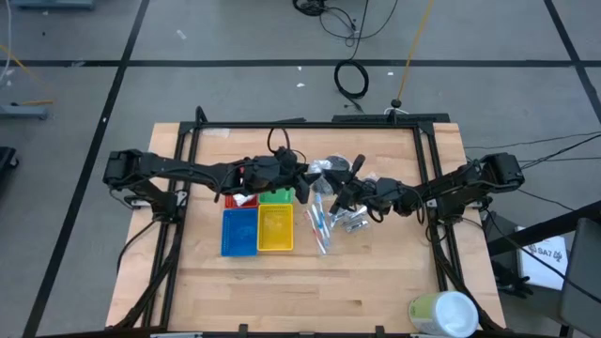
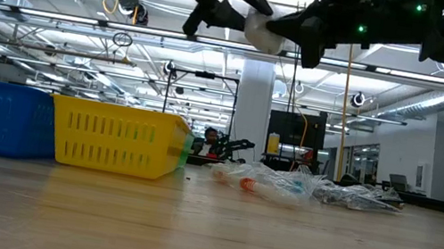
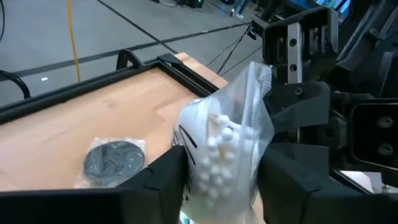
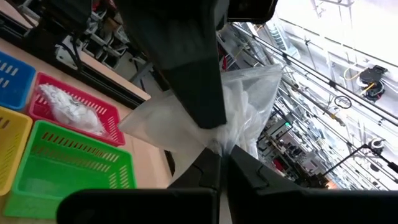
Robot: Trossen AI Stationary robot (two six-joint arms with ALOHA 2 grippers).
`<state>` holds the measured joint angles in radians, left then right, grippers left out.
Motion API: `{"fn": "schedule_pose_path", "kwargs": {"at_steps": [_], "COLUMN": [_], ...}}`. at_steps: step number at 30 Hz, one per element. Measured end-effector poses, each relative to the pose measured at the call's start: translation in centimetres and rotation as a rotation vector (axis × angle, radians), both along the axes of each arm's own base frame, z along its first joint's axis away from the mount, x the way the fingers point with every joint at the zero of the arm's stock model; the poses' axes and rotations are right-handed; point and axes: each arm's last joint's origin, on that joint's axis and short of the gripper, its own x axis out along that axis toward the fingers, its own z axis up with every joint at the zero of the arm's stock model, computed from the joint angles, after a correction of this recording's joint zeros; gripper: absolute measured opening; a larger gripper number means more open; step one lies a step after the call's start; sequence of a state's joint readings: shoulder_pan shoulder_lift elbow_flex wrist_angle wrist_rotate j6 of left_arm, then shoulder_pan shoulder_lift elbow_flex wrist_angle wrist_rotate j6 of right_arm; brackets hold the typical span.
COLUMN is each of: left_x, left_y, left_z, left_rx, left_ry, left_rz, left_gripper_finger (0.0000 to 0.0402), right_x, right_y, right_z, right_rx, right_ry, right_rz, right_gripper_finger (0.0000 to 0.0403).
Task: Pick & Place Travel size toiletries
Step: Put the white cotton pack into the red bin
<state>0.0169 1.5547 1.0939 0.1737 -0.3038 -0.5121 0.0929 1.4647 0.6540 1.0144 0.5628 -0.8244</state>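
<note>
An industrial lab hall: exposed ceiling trusses [image 2: 85, 25], strip lights, distant workstations [image 2: 290, 150], cables [image 1: 352, 80] on a taped floor [image 1: 75, 84] around the counter [image 1: 310, 282].

I see trays [image 1: 257, 222] clustered left of table [image 1: 376, 291] centre | toiletries pile [image 1: 333, 211] just right of them | packet [image 2: 262, 30] raised between both grippers | cylinder [image 1: 443, 314] at near-right corner

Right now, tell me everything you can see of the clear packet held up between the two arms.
The clear packet is a crinkly see-through plastic bag holding small white balls. It hangs in the air above the table, tilted. The right tool is shut on one edge; the left tool brackets its lower part, dark fingers on either side.
</note>
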Motion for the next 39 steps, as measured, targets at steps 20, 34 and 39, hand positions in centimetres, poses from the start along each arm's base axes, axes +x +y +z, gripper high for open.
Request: {"fn": "schedule_pose_path", "kwargs": {"at_steps": [20,34,39], "left_x": [-4.2,-12.2,-14.2], "left_y": [0.4,-0.3,-1.2], "left_z": [5.0,4.4,2.0], "left_rx": [0.239,0.318,0.3], "left_ry": [-0.012,0.491,0.707], "left_rz": [0.067,0.287,0.316], "left_gripper_finger": [0.0026,0.002,0.0013], "right_x": [0.0,-1.2,-2.0], "right_y": [0.1,0.3,0.5], "right_z": [-0.3,1.2,2.1], "right_rx": [0.249,0.466,0.53], "right_ry": [-0.107,-0.137,-0.138], "right_rz": [0.044,0.142,0.24], "right_gripper_finger": [0.0131,0.0282,0.0284]}}
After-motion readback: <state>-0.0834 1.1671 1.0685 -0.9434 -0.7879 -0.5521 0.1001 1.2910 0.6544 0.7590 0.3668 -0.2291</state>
